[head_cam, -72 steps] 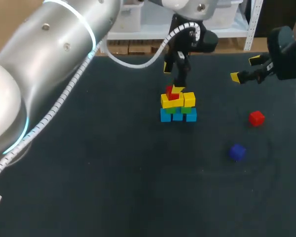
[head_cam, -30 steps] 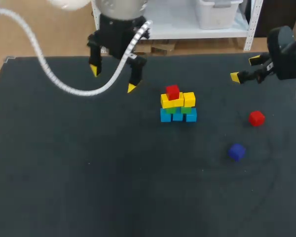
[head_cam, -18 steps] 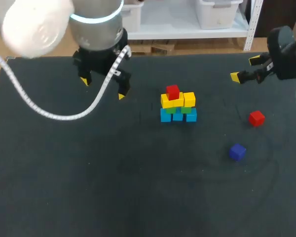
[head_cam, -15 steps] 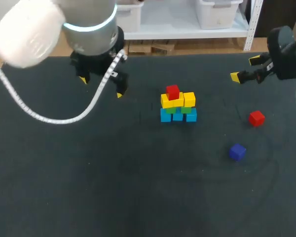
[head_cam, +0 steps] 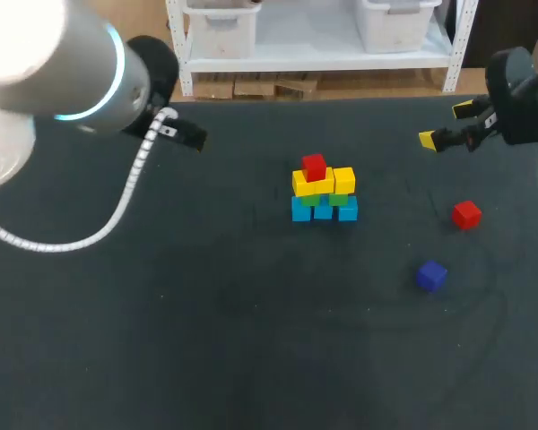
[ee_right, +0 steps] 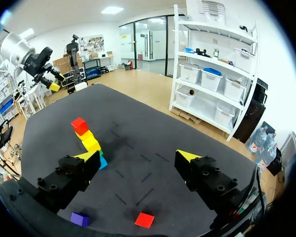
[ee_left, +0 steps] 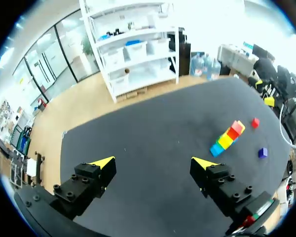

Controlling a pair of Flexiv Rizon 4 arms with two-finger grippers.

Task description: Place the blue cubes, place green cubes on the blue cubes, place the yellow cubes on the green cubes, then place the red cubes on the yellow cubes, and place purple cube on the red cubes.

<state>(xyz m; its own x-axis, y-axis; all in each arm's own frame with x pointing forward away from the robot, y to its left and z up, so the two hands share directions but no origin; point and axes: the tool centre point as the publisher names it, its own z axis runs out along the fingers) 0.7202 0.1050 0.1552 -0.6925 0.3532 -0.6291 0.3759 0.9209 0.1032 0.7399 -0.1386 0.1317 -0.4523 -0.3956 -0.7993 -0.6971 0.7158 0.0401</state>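
A small stack stands mid-table: blue cubes (head_cam: pixel 323 212) at the bottom, green cubes (head_cam: pixel 324 200) on them, yellow cubes (head_cam: pixel 324 182) above, and one red cube (head_cam: pixel 314 167) on top. A second red cube (head_cam: pixel 466 213) and a purple cube (head_cam: pixel 431 275) lie loose to the stack's right. My right gripper (head_cam: pixel 446 124) hangs open and empty at the far right, beyond the loose red cube. My left gripper (ee_left: pixel 153 162) is open and empty, high over the table's left part, with the stack (ee_left: pixel 227 138) off to its right. The head view shows only part of it.
The dark table (head_cam: pixel 206 340) carries nothing else. In the right wrist view the loose red cube (ee_right: pixel 144 219) and purple cube (ee_right: pixel 79 218) lie under my right gripper (ee_right: pixel 137 156), with the stack (ee_right: pixel 89 140) ahead.
My left arm has pulled back to the left, away from the stack, and only one of its fingers still shows in the head view. The right arm and the cubes have not moved.
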